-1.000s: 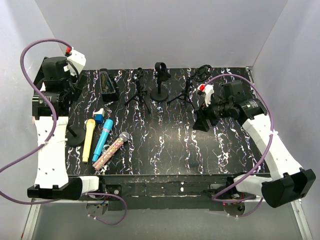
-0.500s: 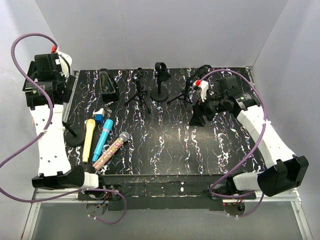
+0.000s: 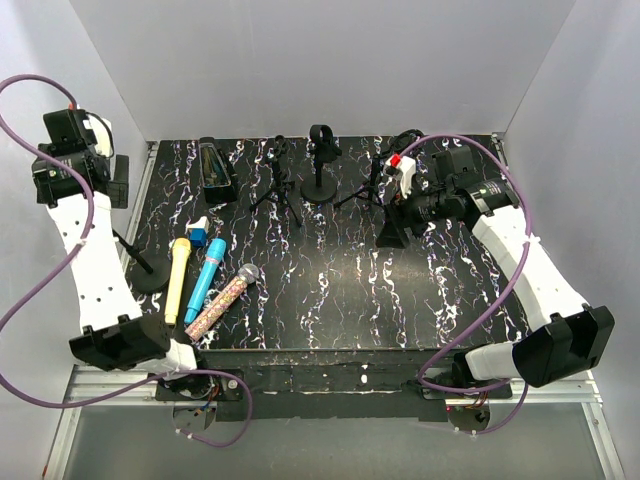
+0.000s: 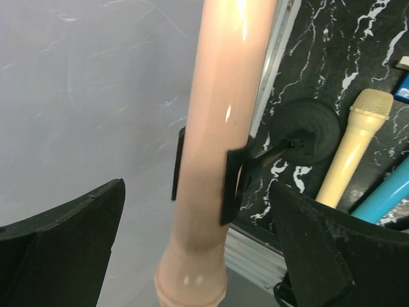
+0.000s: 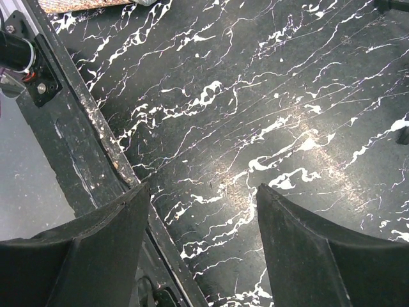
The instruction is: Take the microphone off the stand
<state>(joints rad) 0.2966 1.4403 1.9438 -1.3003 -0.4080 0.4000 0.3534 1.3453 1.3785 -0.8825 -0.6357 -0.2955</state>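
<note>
Fingers [image 4: 70,243] of the left gripper [image 4: 197,188] stand wide apart, one on each side of the glossy peach-coloured plastic microphone [image 4: 223,77], and we see no contact with it. This microphone sits in the black clip [image 4: 231,185] of the thin black stand [image 4: 281,148], whose round base [image 4: 313,128] rests on the black marbled table [image 4: 332,38]. The right gripper [image 5: 201,188] is spread too, holding nothing. We judge the removal not yet begun: gripping and pulling free are left.

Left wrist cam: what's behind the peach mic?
Behind the peach plastic microphone: the black stand clip showing at both edges, its rod leading to the round black base. The clip's middle is covered.
</note>
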